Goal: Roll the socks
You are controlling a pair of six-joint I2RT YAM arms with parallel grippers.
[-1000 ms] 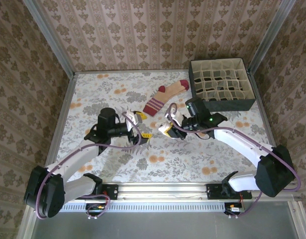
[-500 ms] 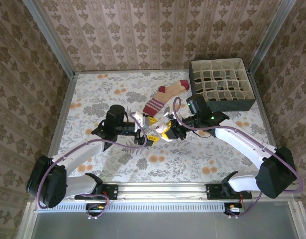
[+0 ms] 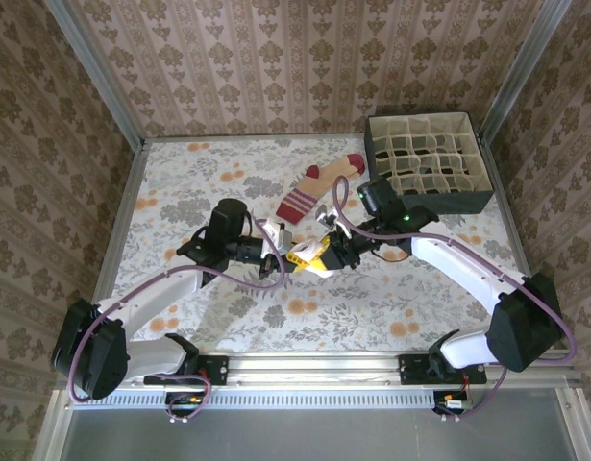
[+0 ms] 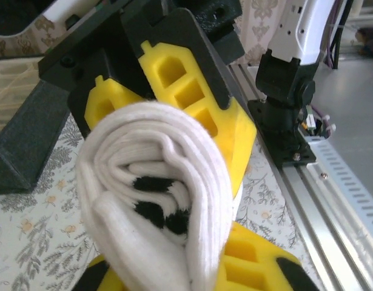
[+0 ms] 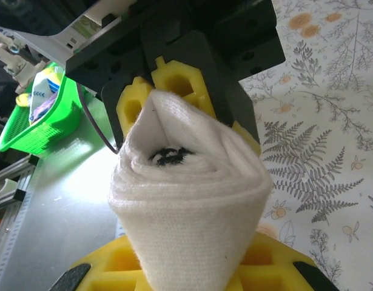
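The cream-white sock (image 3: 314,259) is wound into a tight roll with dark stripes at its core (image 4: 156,200) (image 5: 192,206). It hangs above mid-table between both grippers. My left gripper (image 3: 295,257) (image 4: 180,267) is shut on one end of the roll. Facing it, my right gripper (image 3: 328,254) (image 5: 189,267) is shut on the other end. Each wrist view looks past the roll at the opposite gripper's yellow fingers (image 4: 192,97) (image 5: 174,79). The tan sock (image 3: 319,187), with maroon toe and striped cuff, lies flat just behind the grippers.
A dark organizer box (image 3: 425,202) with cream dividers stands at the back right. The metal rail (image 3: 314,370) with both arm bases runs along the near edge. A green basket (image 5: 34,115) sits beyond the table edge.
My left gripper has travelled right to meet the right gripper and closed on the white sock roll. The right gripper kept its hold and shifted slightly left.
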